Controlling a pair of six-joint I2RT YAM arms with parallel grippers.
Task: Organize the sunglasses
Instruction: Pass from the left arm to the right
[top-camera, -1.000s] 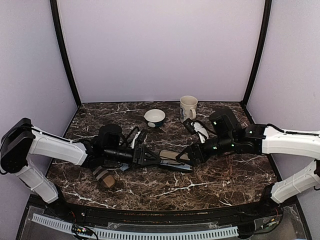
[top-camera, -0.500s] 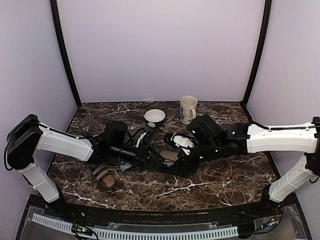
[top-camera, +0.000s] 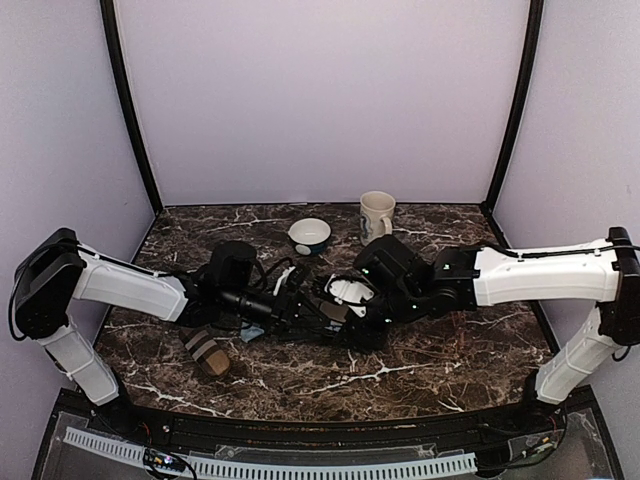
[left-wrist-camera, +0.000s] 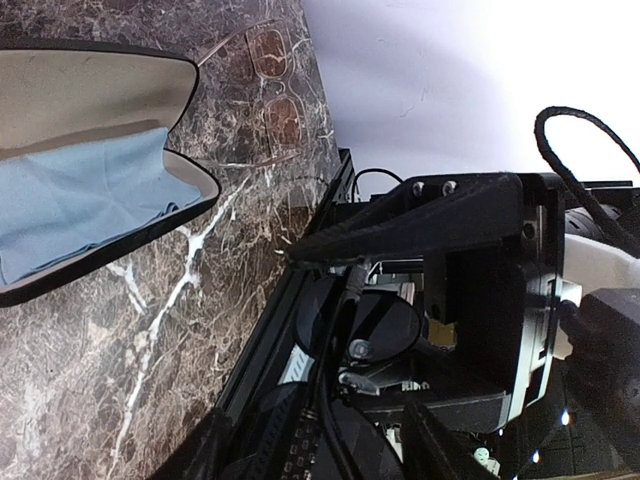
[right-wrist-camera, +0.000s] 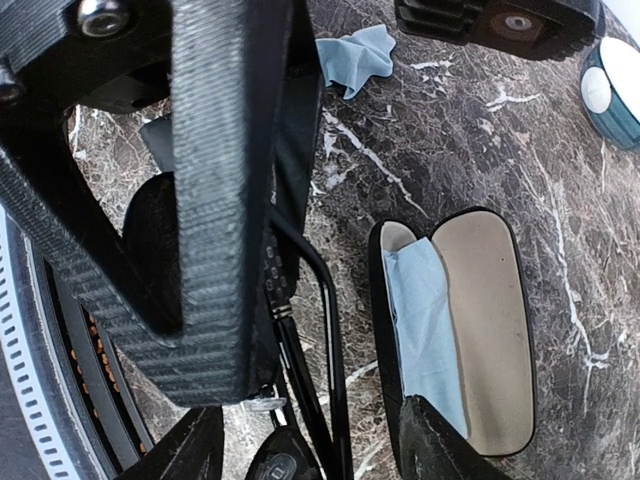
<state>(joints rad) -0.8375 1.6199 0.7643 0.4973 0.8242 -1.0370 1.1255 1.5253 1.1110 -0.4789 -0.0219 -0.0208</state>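
Right end effector (top-camera: 350, 316) now drawn up to left end effector (top-camera: 300, 308), neither grip discernible, sunglasses (left-wrist-camera: 275, 85) beyond open case (left-wrist-camera: 90, 200) seen only from left wrist

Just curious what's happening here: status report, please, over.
Left gripper, right gripper meet at open case, grip unclear. Sunglasses on table, outside case. Blue cloth lies inside case.

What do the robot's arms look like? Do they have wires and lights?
Both the left arm and right arm have smooth white tube shells with chunky black joints. Tiny green lights glow on the right one. A thin black cable runs along it. The fingers are black and ribbed.
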